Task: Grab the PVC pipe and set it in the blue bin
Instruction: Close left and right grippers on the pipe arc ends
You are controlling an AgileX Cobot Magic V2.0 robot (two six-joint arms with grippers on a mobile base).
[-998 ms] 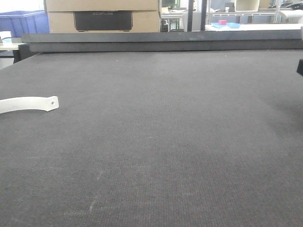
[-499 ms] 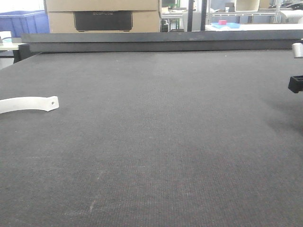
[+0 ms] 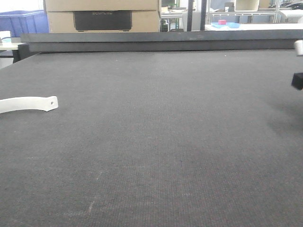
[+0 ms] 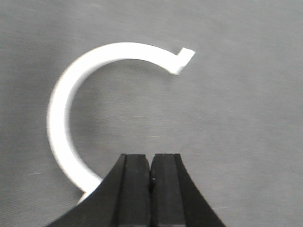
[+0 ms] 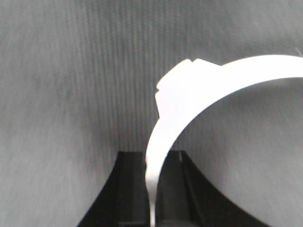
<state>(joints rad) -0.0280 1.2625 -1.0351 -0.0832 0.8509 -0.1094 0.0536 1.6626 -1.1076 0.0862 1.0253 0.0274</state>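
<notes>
Since one second ago, the right tool (image 3: 298, 81) has come further into the right edge of the front view. It now sits slightly higher and nearer that edge than half a second ago. Only a black corner shows there, with a white tip just above it. The loose pipe (image 3: 28, 104) at the left edge has not moved on the surface (image 3: 165, 142).

Right tool: clamped on the held pipe (image 5: 189, 94). In the right wrist view this white curved piece stands edge-on between the jaws and arcs up and to the right, clear of the surface. The grip is near one end of the arc, so most of the piece overhangs to one side. On that basis the hold looks adequate for carrying, but the piece may pivot in the jaws under a quick swing.

Left tool (image 4: 151, 158): jaws together, holding nothing. It hangs above the loose pipe, a white C lying flat with its opening to the right in the left wrist view. The lower end of the C passes under the left finger from this angle, and contact cannot be told.

Bin (image 3: 21, 21): blue, presumably the target. It stands beyond the far left corner of the surface, beside a box (image 3: 102, 9) and well apart from the right tool.

Step in hand, as judged: carrying the held pipe to the bin. Placement is not yet done. The loose pipe is unpicked, and the left tool must part its jaws before taking it.
</notes>
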